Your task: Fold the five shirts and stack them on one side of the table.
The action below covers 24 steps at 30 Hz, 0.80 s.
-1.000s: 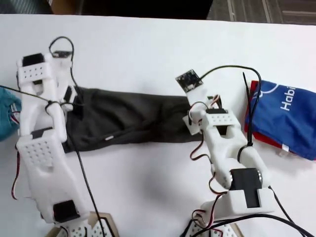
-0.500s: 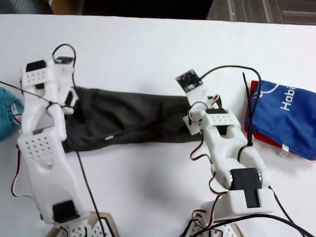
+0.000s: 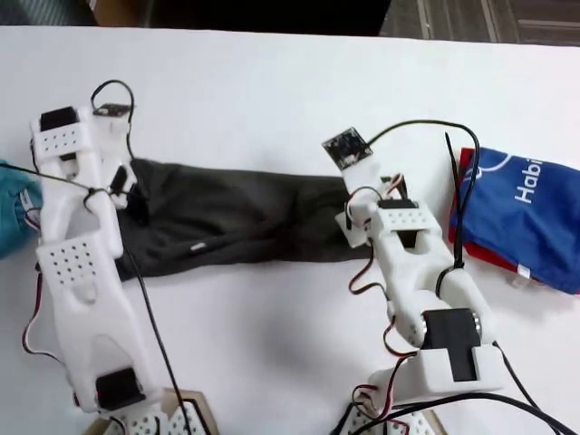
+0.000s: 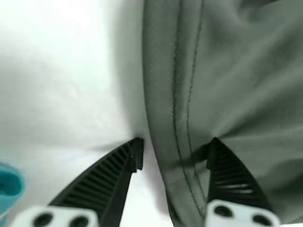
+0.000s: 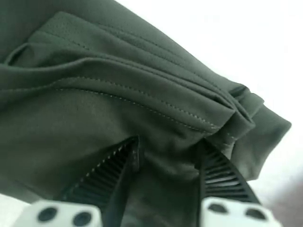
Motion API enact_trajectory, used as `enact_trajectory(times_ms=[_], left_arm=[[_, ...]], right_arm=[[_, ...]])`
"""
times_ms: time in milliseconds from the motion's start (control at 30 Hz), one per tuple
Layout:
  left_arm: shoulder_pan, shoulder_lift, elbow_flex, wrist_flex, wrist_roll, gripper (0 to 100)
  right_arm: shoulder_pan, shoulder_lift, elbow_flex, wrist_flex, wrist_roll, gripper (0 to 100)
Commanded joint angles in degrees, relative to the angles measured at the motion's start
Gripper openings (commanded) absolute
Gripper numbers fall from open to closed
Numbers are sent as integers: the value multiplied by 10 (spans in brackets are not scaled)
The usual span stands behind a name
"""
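Dark shirt (image 3: 236,217): lies as a long band across the white table (image 3: 272,91), between the arms | left gripper (image 4: 175,144): jaws apart, straddling the stitched edge at one end | right gripper (image 5: 168,142): jaws apart over the bunched opposite end | blue shirt (image 3: 521,217): beside the right arm

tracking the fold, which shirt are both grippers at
The dark grey shirt in the middle, with the left gripper and right gripper at its ends; the blue shirt and teal shirt lie apart.
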Motion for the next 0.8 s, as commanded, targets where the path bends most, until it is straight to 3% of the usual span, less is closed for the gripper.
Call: enact_trajectory(times_ms=[0,67,233,433,600,767], left_arm=[[30,13,-1,9,-4,118],[36,12,-1,9,-4,15],[27,4,-7,10,0,27],[-25,-76,-4,11,-5,26],[-82,-109,12,11,-68,25],[-127,-113,25,12,-84,25]], right_arm=[[22,-40,-4,-6,-6,180],[35,-65,-3,2,-8,180],[57,-177,44,15,-62,180],[59,-318,145,-41,-126,180],[59,-377,195,-74,-132,180],[58,-382,199,-74,-132,180]])
